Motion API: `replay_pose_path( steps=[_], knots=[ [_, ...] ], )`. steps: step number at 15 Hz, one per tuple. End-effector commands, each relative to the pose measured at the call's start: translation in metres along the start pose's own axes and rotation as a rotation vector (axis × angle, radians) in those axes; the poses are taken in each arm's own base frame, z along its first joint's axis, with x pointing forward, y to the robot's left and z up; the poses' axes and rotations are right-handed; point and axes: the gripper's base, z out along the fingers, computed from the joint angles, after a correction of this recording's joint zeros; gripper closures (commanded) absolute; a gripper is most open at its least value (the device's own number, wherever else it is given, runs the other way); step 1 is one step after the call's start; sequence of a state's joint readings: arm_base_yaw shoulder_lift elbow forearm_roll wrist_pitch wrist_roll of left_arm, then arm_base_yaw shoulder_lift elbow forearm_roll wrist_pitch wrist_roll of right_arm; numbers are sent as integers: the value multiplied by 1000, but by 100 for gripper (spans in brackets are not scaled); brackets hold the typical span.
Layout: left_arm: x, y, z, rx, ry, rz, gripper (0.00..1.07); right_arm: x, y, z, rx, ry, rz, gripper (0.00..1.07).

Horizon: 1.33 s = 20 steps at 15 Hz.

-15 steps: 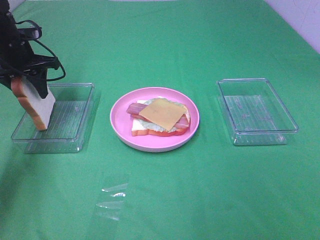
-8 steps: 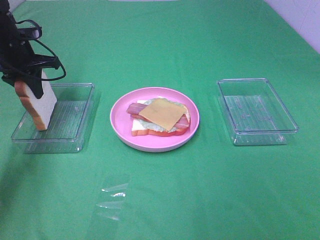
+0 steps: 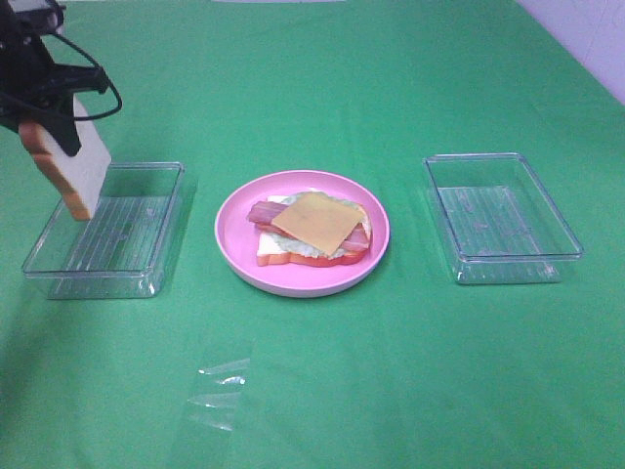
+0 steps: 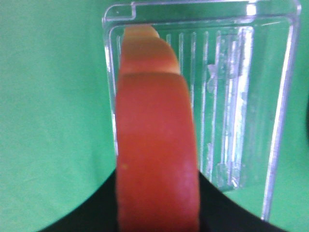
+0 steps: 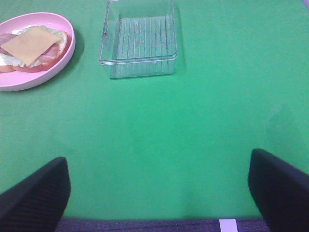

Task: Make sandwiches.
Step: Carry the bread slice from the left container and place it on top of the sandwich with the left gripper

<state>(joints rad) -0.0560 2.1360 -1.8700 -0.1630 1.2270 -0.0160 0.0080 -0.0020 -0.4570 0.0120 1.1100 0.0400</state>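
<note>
The left gripper [image 3: 49,117] pinched a slice of toy bread [image 3: 73,171] by its upper end, its jaws clamped across its flat white faces, holding it tilted in the air above the far left corner of a clear plastic tray [image 3: 146,264]. The slice hung clear of the tray's rim and ribbed floor. From the left wrist view, the crust edge [image 4: 157,159] filled the middle of the frame with the tray [image 4: 282,96] below it.

At the centre of the green cloth [image 3: 391,371] sat a round pink plate [image 3: 239,259] carrying the open sandwich [image 3: 312,234]: a white bread slice at the bottom, lettuce and reddish bacon above it, and a yellow cheese slice [image 3: 314,220] on top, lying slightly askew so one corner overhung the stack. The stack sat inside the plate's rim, apart from both trays.

A second clear tray [image 3: 503,264] stood well to the right of the plate, with bare cloth between them. A crumpled scrap of clear film [image 3: 220,391] lay on the cloth in front of the plate, near the front edge.

The right gripper [image 5: 159,193] hung with its jaws spread wide over open cloth, holding nothing, well short of the second tray [image 5: 137,63] and the plate [image 5: 65,58].
</note>
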Motion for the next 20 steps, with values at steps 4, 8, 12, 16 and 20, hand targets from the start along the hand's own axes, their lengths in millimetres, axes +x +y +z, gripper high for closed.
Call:
replay_pose_path(
  steps=[4, 8, 12, 16, 20],
  knots=[
    [10, -52, -53, 462, -55, 59, 107, 3, 0, -3, -6, -32, 2, 12],
    [7, -104, -29, 630, -80, 120, 107, 3, 0, -3, -6, -32, 2, 12],
    [18, -173, 42, 652, -35, 154, 107, 3, 0, -3, -6, -32, 2, 12],
    [22, -193, 73, 672, -21, 118, 107, 3, 0, -3, -6, -32, 2, 12],
    [27, -194, 99, 701, 51, 88, 107, 3, 0, -3, -6, -32, 2, 12]
  ],
)
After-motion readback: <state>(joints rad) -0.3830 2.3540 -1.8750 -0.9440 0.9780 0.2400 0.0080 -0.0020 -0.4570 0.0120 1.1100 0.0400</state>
